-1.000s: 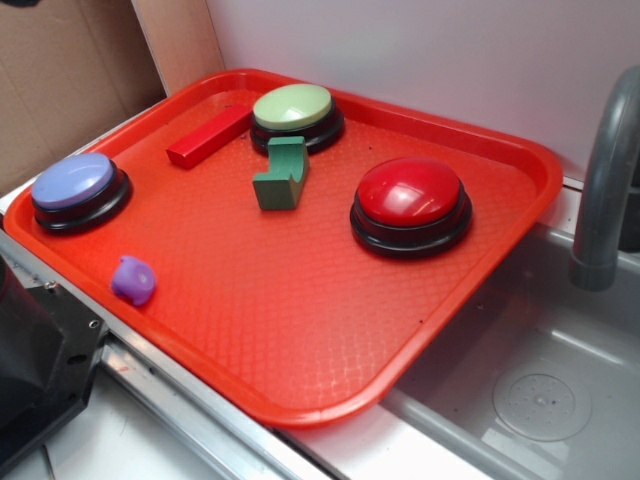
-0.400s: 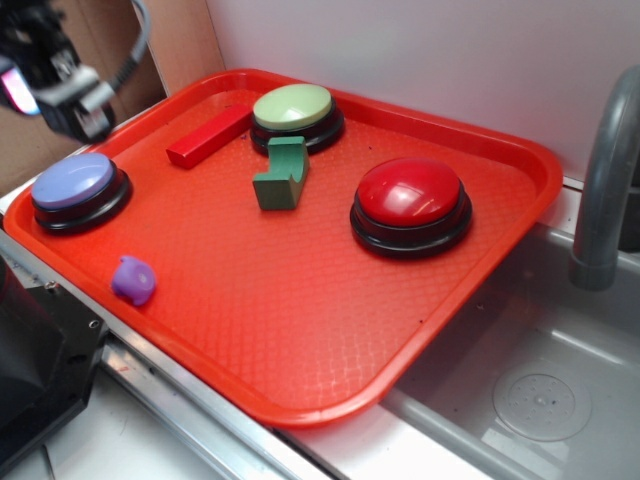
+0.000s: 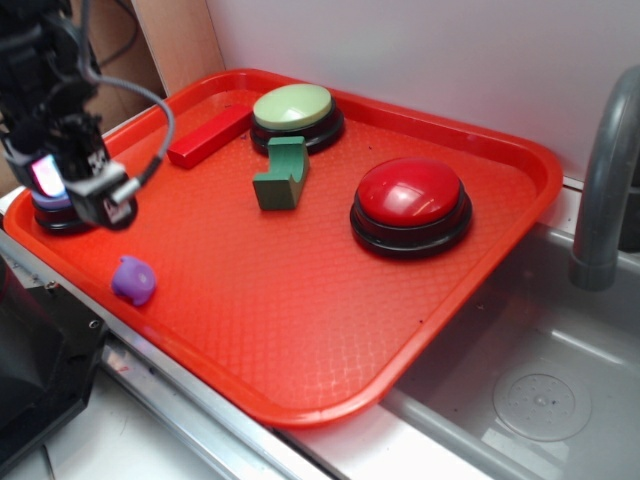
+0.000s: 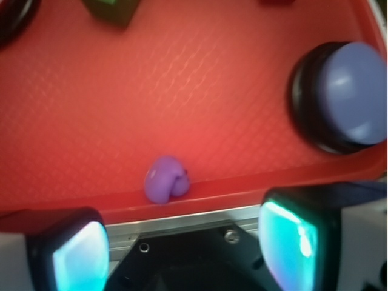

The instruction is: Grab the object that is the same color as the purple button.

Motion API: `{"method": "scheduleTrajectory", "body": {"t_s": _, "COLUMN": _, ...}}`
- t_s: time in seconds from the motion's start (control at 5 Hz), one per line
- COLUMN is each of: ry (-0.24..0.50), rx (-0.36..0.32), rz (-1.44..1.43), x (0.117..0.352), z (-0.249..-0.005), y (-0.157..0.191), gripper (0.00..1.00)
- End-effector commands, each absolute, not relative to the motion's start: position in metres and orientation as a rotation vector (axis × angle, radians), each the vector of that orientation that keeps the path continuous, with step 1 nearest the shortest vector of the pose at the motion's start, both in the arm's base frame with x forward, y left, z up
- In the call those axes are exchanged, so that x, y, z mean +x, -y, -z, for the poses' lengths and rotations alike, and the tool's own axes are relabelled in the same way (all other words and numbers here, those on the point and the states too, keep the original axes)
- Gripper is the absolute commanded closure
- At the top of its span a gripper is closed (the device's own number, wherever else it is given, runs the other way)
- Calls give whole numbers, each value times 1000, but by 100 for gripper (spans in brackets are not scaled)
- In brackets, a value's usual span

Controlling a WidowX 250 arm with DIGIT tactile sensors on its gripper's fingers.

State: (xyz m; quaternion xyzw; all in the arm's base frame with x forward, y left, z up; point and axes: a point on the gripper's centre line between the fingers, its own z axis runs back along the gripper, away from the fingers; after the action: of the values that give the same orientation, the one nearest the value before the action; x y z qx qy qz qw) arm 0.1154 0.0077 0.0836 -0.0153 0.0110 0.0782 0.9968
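The small purple lump (image 3: 133,279) lies near the front left rim of the red tray (image 3: 300,300). In the wrist view the lump (image 4: 165,179) rests against the tray's rim. The purple button (image 3: 50,205) is mostly hidden behind my gripper (image 3: 80,195), which hangs over it, up and left of the lump. In the wrist view the button (image 4: 348,91) shows mostly, cut off by the frame's edge, at upper right. My gripper (image 4: 185,248) is open and empty. The lump sits just ahead of the gap between the fingers, apart from both.
A green-topped button (image 3: 293,107), a red-topped button (image 3: 410,192), a green notched block (image 3: 282,175) and a red bar (image 3: 208,136) are on the tray. A grey sink (image 3: 540,380) with a faucet (image 3: 605,180) is at right. A black box (image 3: 30,370) stands at front left.
My gripper has come into view from the upper left and moved down and forward, now covering the purple button. The objects on the tray have not moved.
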Motion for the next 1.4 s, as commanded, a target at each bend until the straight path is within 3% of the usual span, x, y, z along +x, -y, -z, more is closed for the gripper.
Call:
{"method": "scheduleTrajectory", "body": {"t_s": 0.0, "ry": -52, "rx": 3, "rz": -149, "x": 116, "z": -42, "y": -4, "gripper": 0}}
{"method": "scheduleTrajectory", "body": {"t_s": 0.4, "ry": -92, "rx": 12, "rz": -138, "x": 122, "z": -18, "y": 2, "gripper": 0}}
{"method": "scheduleTrajectory", "body": {"t_s": 0.6, "ry": -99, "rx": 23, "rz": -156, "x": 123, "z": -11, "y": 2, "gripper": 26}}
{"method": "scheduleTrajectory", "body": {"t_s": 0.8, "ry": -91, "rx": 29, "rz": -175, "x": 123, "z": -9, "y": 3, "gripper": 100}}
{"method": "scheduleTrajectory", "body": {"t_s": 1.0, "ry": -85, "rx": 28, "rz": -183, "x": 124, "z": -13, "y": 5, "gripper": 100}}
{"method": "scheduleTrajectory", "body": {"t_s": 1.2, "ry": -47, "rx": 24, "rz": -200, "x": 130, "z": -34, "y": 7, "gripper": 100}}
